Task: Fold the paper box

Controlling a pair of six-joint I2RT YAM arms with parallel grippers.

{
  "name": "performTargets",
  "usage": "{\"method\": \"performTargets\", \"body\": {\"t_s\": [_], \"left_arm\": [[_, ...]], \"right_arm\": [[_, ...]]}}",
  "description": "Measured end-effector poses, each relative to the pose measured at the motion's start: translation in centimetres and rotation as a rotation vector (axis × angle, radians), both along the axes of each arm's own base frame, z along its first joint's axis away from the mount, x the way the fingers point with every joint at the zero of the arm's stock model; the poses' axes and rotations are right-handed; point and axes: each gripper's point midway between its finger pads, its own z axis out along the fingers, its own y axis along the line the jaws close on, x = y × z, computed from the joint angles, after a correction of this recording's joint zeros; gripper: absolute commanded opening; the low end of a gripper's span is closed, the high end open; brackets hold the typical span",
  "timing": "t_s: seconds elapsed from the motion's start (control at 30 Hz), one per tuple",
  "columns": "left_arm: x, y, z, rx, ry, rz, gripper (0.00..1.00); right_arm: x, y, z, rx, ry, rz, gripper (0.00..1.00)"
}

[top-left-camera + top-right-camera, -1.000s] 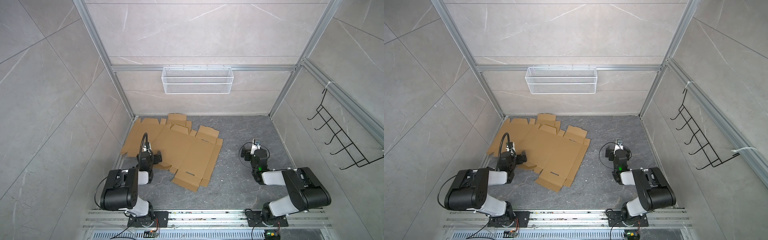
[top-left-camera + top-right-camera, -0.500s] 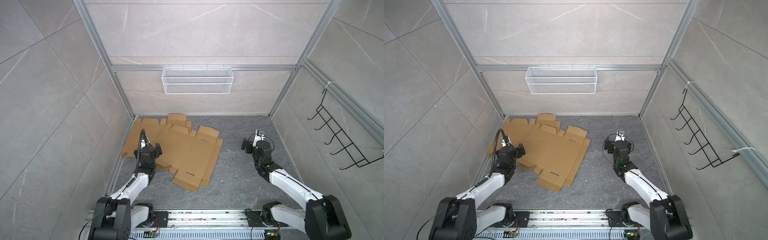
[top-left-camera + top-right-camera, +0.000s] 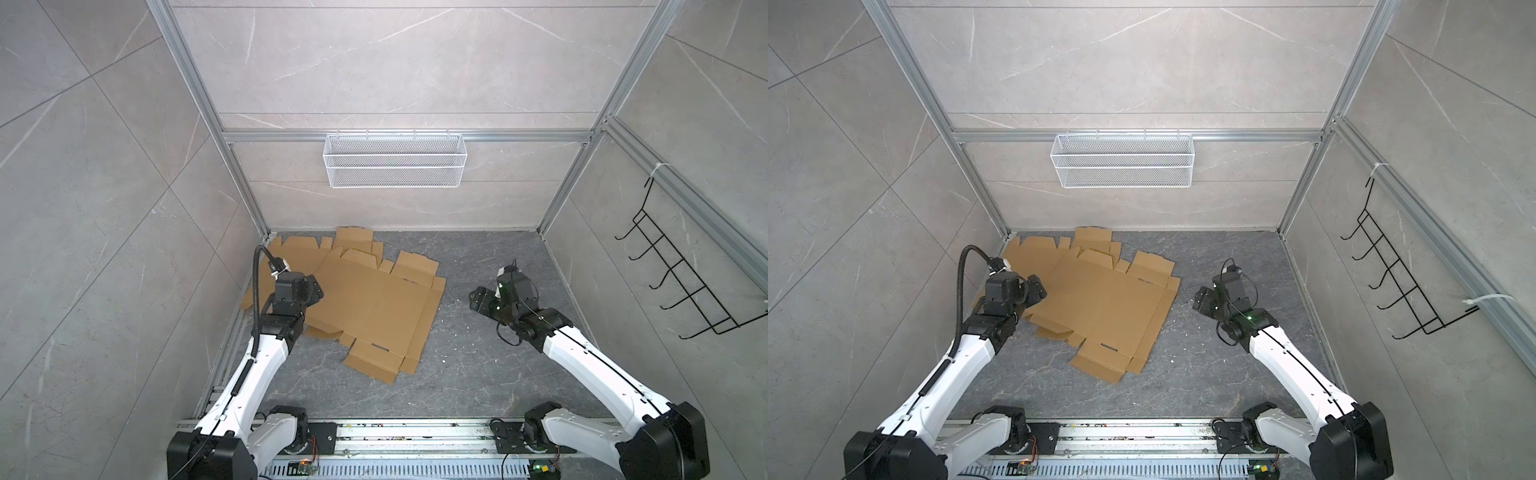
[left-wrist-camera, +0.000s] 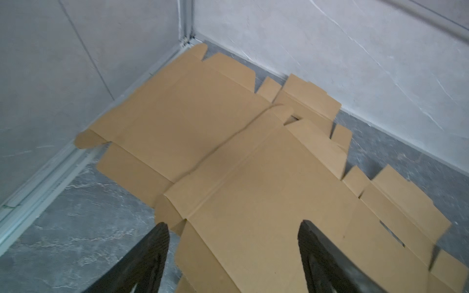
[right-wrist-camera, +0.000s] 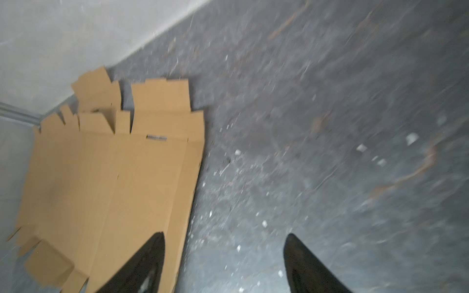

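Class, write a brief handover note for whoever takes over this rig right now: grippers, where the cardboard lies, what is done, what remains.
Left gripper: open, empty, above the left edge of the top cardboard blank.
Right gripper: open, empty, over bare floor right of that blank.
Cardboard: two flat blanks overlap; the lower blank reaches the back left corner.
Done: nothing folded.
Left: every fold.

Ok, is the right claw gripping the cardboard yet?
No, in the right wrist view the right claw stands open above the grey floor, beside the flat cardboard, with nothing clamped.
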Motion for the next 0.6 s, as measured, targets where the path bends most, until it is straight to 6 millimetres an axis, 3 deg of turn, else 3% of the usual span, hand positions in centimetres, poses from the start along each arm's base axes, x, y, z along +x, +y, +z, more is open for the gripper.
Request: {"method": "performTargets", "body": {"t_s": [0.13, 0.27, 0.37, 0.6], "left_arm": [[-0.4, -6.7, -2.1, -0.034, 0.073, -0.211, 0.82], [-1.3, -12.6, -4.6, -0.072, 0.148, -0.386, 0.81], [-1.4, -14.4, -5.5, -0.097, 0.168, -0.438, 0.78], [-0.8, -16.2, -6.2, -0.143, 0.157, -0.487, 0.72]], "right_arm": [[-3.3, 4.8, -4.2, 0.106, 0.156, 0.068, 0.61], [-4.0, 7.8, -7.1, 0.176, 0.251, 0.086, 0.59], [-3.8, 9.3, -8.7, 0.225, 0.29, 0.09, 0.6], [-2.5, 11.6, -11.4, 0.303, 0.33, 0.089, 0.59]]}}
